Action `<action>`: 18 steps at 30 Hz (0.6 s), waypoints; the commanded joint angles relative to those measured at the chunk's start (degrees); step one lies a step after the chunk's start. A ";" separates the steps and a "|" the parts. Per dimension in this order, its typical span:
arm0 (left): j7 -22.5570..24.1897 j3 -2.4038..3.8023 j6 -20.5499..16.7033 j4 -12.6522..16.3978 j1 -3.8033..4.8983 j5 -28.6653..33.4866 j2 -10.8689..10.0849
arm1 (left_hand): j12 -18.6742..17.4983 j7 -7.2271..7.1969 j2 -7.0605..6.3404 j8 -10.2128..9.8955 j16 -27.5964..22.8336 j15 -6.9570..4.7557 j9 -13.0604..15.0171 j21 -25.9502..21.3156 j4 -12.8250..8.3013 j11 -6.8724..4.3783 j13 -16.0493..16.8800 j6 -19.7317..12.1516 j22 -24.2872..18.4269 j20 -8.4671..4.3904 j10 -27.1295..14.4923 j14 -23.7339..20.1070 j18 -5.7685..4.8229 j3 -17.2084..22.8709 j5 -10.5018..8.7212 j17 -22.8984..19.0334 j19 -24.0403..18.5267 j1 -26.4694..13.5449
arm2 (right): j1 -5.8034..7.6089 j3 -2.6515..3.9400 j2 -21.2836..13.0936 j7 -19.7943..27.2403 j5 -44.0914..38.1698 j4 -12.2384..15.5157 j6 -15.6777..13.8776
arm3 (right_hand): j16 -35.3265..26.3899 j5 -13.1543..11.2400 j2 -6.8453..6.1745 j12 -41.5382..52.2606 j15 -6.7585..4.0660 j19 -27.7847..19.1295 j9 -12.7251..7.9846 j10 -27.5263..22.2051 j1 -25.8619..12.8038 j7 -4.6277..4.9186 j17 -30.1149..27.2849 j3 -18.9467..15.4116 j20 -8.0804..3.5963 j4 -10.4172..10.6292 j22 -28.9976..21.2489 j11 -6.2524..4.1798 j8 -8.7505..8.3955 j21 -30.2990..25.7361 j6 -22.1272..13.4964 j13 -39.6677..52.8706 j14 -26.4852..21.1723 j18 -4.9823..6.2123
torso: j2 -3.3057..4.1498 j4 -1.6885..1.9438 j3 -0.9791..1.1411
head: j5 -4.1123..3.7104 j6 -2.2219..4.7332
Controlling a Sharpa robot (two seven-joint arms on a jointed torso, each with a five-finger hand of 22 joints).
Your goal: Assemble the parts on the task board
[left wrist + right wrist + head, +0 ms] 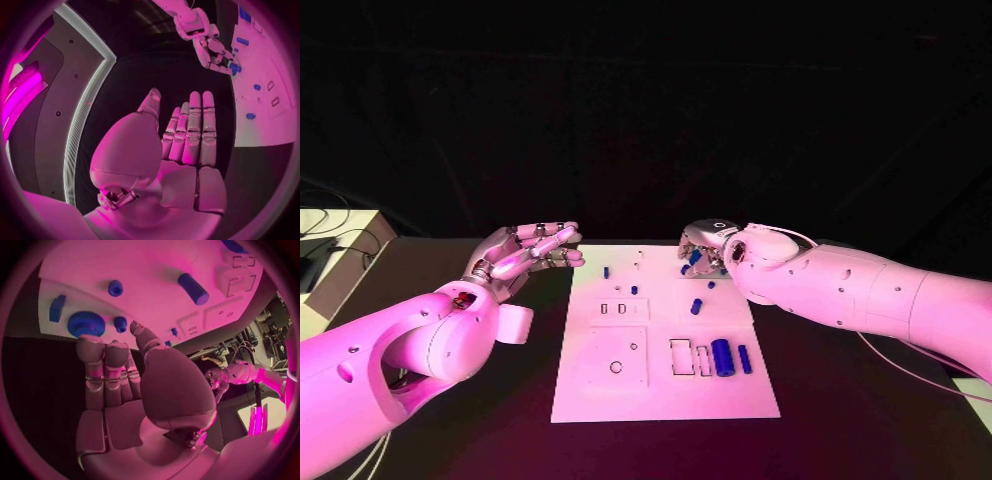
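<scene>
Head view: right hand is hovering over the far edge of the task board w/ fingers apart, holding nothing, prob. getting ready to pick a blue part. Left hand is waiting beside the board, open & empty.

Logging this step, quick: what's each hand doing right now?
Left hand: open, holding nothing, beside the task board.
Right hand: cannot be told; fingers over the board's far edge by a blue part.
</scene>
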 commanded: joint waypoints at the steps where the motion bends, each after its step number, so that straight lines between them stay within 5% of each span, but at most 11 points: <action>1: -0.23 0.08 -0.10 -0.07 0.04 0.16 -0.04 | 0.24 -0.07 -0.16 -0.07 0.26 -0.11 -0.09 0.34 -0.05 -0.06 -0.03 -0.53 -0.08 -0.11 -0.38 -0.45 -0.27 0.31 -0.15 -0.11 -0.42 -0.19 | -0.24 -0.01 -0.07 -0.15 -1.22 0.01 1.37 | 0.38 0.65 0.18 0.01 -0.06 0.30 0.08 0.79 0.37 -0.12 -0.09 0.83 -0.04 -0.19 0.49 -0.15 0.05 -0.46 0.56 -0.07 -0.24 1.80 | 0.46 0.01 -0.01 | 0.11 0.24; 7: -0.29 0.11 -0.36 -0.33 0.04 0.16 -0.07 | 0.24 -0.05 -0.16 -0.07 0.28 -0.11 -0.09 0.36 -0.05 -0.05 -0.03 -0.59 -0.09 -0.11 -0.40 -0.45 -0.26 0.33 -0.15 -0.13 -0.42 -0.17 | -0.58 -0.02 0.15 -0.12 -1.27 -0.82 1.33 | 0.55 0.22 0.87 -0.07 -0.27 0.67 0.05 2.19 -0.17 -0.17 -0.19 4.83 -0.25 -1.25 2.17 -0.42 0.02 -0.97 0.59 -0.12 -0.22 1.63 | 0.77 0.29 -0.17 | -0.08 0.39; 12: -0.34 0.13 -0.39 -0.48 0.05 0.16 -0.09 | 0.25 -0.07 -0.14 -0.06 0.40 -0.14 -0.08 0.45 -0.07 -0.07 -0.03 -0.46 -0.15 -0.11 -0.37 -0.46 -0.24 0.43 -0.14 -0.20 -0.40 -0.07 | -0.71 -0.02 0.32 -0.09 -1.28 -1.40 1.20 | 0.74 -0.15 0.20 -0.06 -0.35 0.89 0.09 2.68 -1.97 -0.14 -0.21 10.91 -0.41 -2.15 3.93 -0.50 0.04 -1.56 0.90 -0.12 -0.25 1.50 | 1.02 0.35 -0.21 | -0.18 0.57; 18: -0.25 0.14 -0.63 -0.85 0.05 0.16 -0.08 | 0.24 -0.03 0.01 -0.05 0.57 -0.18 -0.07 0.59 -0.01 -0.09 -0.04 -0.33 -0.19 -0.14 -0.32 -0.36 -0.19 0.54 -0.13 -0.24 -0.31 -0.04 | -0.78 -0.02 0.54 0.15 -1.27 -1.61 1.14 | 0.88 -0.06 0.37 -0.08 -0.41 1.25 0.12 3.04 -2.62 -0.20 -0.24 12.65 -0.45 -2.53 5.71 -0.61 0.04 -2.54 1.12 -0.13 -0.26 1.45 | 1.26 0.31 -0.22 | -0.11 0.62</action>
